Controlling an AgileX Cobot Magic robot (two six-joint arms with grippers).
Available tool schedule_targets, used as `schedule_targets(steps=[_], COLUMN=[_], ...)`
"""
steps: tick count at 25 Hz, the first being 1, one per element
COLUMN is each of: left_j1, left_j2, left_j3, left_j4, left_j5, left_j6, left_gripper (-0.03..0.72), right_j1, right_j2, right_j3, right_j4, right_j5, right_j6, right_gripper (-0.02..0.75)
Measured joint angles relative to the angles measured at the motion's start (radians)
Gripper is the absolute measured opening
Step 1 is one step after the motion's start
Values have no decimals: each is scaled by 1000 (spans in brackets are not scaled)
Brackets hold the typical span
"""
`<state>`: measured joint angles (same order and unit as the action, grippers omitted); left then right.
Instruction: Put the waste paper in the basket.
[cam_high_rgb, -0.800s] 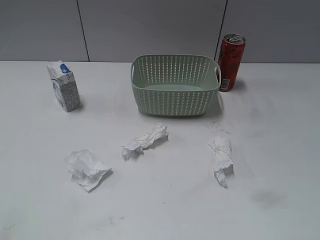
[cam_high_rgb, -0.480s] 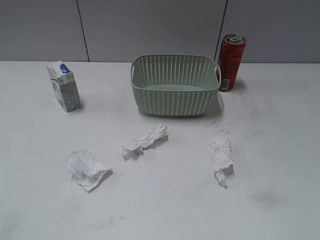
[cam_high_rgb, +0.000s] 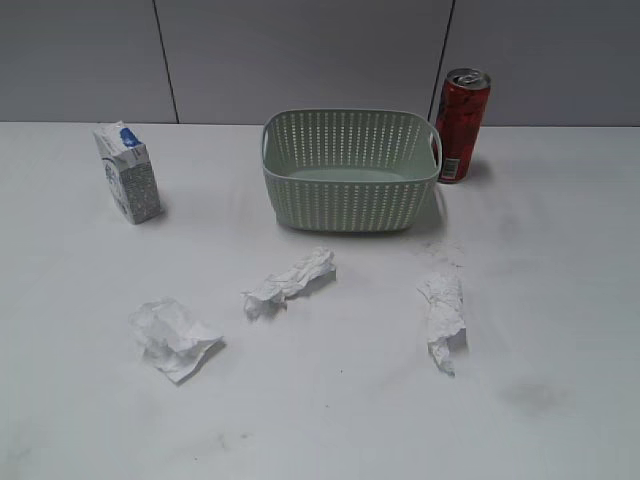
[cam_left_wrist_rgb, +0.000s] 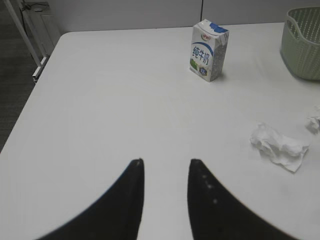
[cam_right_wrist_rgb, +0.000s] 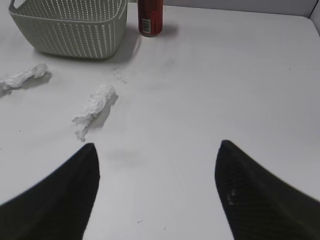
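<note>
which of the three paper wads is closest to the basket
The middle wad, the long twisted one lying just in front of the basket. The flatter left wad and the right wad lie farther out.

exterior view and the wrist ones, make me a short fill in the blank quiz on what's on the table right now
1. The number of waste paper wads lying on the table in front of the basket is ____.
2. The red can stands upright just to the ____ of the basket in the exterior view.
3. The small carton has a cap coloured ____.
4. The inside of the basket holds ____ paper.

Missing words: three; right; blue; no
</note>
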<state>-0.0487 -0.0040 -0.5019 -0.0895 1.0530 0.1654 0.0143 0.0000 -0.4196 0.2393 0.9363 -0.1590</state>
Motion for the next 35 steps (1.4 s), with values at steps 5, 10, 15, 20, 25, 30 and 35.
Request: schedule_targets(steps=[5, 10, 15, 20, 25, 30, 35], left_j1=[0, 0, 0, 0, 0, 0, 0], left_j2=[0, 0, 0, 0, 0, 0, 0], left_j3=[0, 0, 0, 0, 0, 0, 0], left_j4=[0, 0, -3, -9, -13, -13, -14], left_j5=[0, 0, 0, 0, 0, 0, 0], left_j6=[0, 0, 0, 0, 0, 0, 0], left_gripper=[237, 237, 238, 426, 636, 644, 641], right_j1=[0, 0, 0, 0, 0, 0, 37], right_j2=[73, 190, 300, 415, 611, 845, 1077], right_j3=[-13, -19, -20, -23, -78, -182, -285], right_j4=[0, 0, 3, 3, 15, 94, 186], right_j5=[-48, -121, -160, -194, -201, -203, -207], right_j6=[-1, -14, -20, -20, -21, -76, -147], right_gripper=[549, 549, 549, 549, 549, 549, 549])
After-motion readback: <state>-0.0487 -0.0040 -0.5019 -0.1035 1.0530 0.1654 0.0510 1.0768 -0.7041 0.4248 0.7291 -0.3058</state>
